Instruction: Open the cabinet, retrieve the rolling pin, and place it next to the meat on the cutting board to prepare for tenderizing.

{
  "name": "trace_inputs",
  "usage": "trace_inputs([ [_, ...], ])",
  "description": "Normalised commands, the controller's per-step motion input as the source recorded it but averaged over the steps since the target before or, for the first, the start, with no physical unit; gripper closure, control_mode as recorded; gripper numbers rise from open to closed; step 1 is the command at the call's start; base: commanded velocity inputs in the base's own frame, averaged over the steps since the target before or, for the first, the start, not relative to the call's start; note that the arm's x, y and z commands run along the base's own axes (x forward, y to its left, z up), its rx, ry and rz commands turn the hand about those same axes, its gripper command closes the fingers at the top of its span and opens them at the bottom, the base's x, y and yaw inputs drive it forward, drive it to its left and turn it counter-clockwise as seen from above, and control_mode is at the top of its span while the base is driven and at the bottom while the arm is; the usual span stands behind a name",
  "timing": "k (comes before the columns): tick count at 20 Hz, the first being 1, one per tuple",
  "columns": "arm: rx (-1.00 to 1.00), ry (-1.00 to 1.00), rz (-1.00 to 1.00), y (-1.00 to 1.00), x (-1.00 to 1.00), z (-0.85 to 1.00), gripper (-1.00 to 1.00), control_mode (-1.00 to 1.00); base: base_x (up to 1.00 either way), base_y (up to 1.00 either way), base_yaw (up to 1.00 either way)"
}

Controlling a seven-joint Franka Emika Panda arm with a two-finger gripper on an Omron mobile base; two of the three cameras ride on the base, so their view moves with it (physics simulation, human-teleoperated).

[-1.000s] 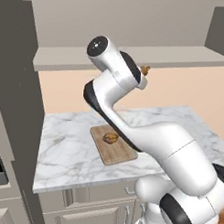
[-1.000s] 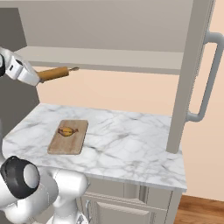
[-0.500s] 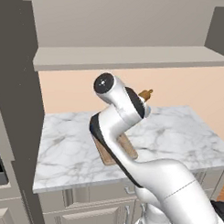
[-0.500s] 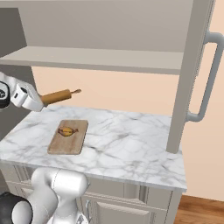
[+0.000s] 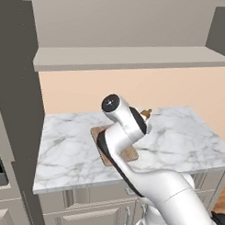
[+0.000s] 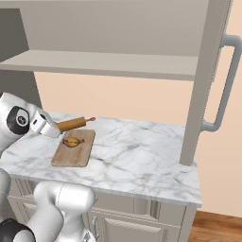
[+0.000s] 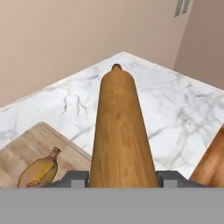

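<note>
The tool (image 7: 120,179) is closed on the rolling pin (image 7: 121,131), one finger (image 7: 75,179) pressed to each side of the barrel near its close end, with the jaws part-way open around the wood. In the hand view the pin runs straight away from the camera, its small knob at the far tip, hanging in the air above the marble table (image 7: 170,105).

From the right base view the rolling pin (image 6: 74,124) sticks out of the tool (image 6: 47,126) roughly level, pointing to the right, above the far edge of the cutting board (image 6: 73,152). It seems clear of both board and table, though the angle makes the gap hard to judge. The meat (image 6: 71,142) lies on the far half of the board, below the pin and apart from it.

In the left base view the arm hides most of the cutting board (image 5: 129,154); the pin's knob end (image 5: 146,113) peeks out beside the wrist. The cabinet (image 6: 208,85) stands open, its door edge-on at the right with its long bar handle (image 6: 226,85).
</note>
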Motion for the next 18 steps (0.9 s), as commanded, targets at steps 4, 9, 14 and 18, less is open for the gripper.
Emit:
trace_inputs([
  [4,0.00,0.16,0.03,0.00,0.16,-0.68,1.00,-1.00,0.00,0.00,0.00],
  [9,0.00,0.10,0.09,0.00,0.21,-0.63,1.00,-1.00,0.00,0.00,0.00],
  [14,0.00,0.01,0.08,0.00,0.26,-0.54,1.00,-1.00,0.00,0.00,0.00],
  [18,0.00,0.00,0.00,0.00,0.21,-0.59,1.00,-1.00,0.00,0.00,0.00],
])
